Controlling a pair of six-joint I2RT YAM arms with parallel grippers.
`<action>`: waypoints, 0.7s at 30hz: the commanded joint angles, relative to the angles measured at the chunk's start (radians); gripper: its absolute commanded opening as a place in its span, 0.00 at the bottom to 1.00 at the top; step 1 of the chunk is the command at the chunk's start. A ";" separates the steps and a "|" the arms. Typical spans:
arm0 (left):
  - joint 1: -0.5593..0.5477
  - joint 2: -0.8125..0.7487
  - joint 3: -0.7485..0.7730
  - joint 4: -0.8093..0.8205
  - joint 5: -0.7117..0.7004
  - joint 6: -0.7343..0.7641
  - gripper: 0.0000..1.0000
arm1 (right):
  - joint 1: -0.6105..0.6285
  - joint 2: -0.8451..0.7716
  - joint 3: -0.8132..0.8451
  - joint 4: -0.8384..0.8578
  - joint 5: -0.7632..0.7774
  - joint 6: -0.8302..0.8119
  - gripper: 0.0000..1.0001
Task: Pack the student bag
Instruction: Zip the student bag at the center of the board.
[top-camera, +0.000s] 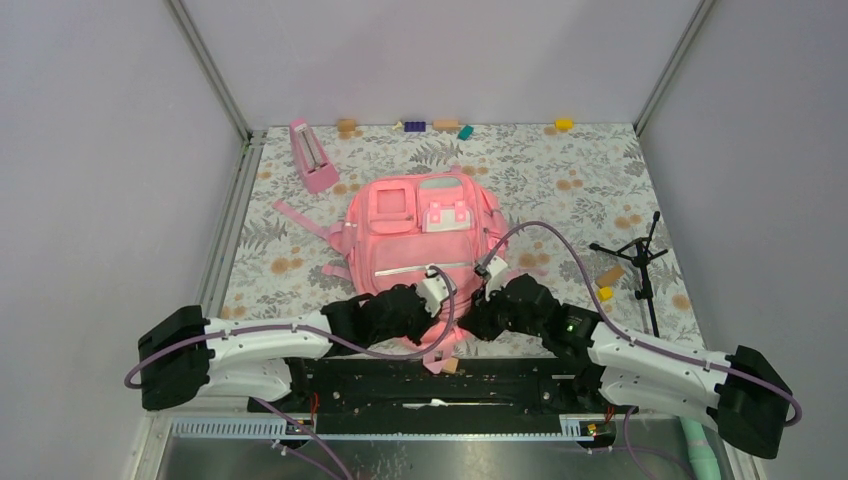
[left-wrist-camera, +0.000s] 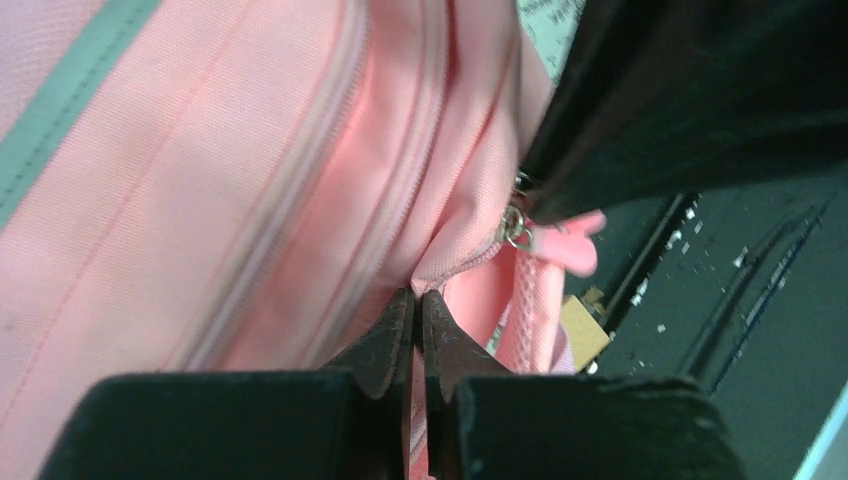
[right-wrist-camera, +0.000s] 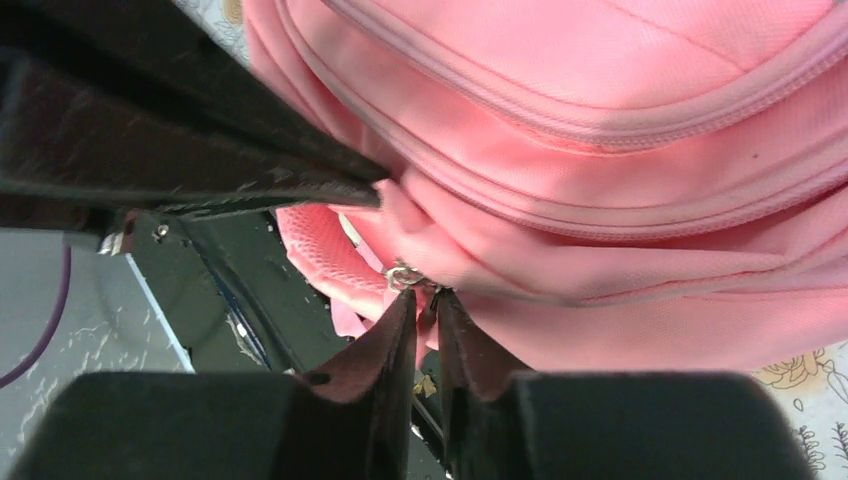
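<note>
The pink student bag (top-camera: 415, 235) lies flat on the floral table, front pockets up, its near edge by the arms. My left gripper (top-camera: 437, 303) is at that near edge; in the left wrist view it (left-wrist-camera: 421, 296) is shut on a fold of pink fabric (left-wrist-camera: 455, 268) beside the zip. My right gripper (top-camera: 478, 305) meets it from the right; in the right wrist view it (right-wrist-camera: 427, 296) is shut on the pink zip pull just under the metal slider (right-wrist-camera: 403, 275). The slider also shows in the left wrist view (left-wrist-camera: 512, 226). The bag's inside is hidden.
A pink metronome-shaped object (top-camera: 313, 155) stands at the back left. Small coloured blocks (top-camera: 445, 125) line the back wall. A small black tripod (top-camera: 641, 258) and two small blocks (top-camera: 607, 281) lie to the right. A tan block (top-camera: 450, 366) sits by the black base rail.
</note>
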 joint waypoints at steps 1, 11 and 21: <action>0.069 0.025 0.027 0.169 -0.009 -0.007 0.00 | 0.020 -0.082 0.034 0.037 0.066 0.041 0.34; 0.213 0.122 0.147 0.132 0.004 -0.013 0.00 | -0.164 -0.230 0.083 -0.249 0.261 -0.006 0.89; 0.299 0.214 0.255 0.190 0.099 -0.022 0.55 | -0.425 -0.231 0.118 -0.371 0.182 0.008 1.00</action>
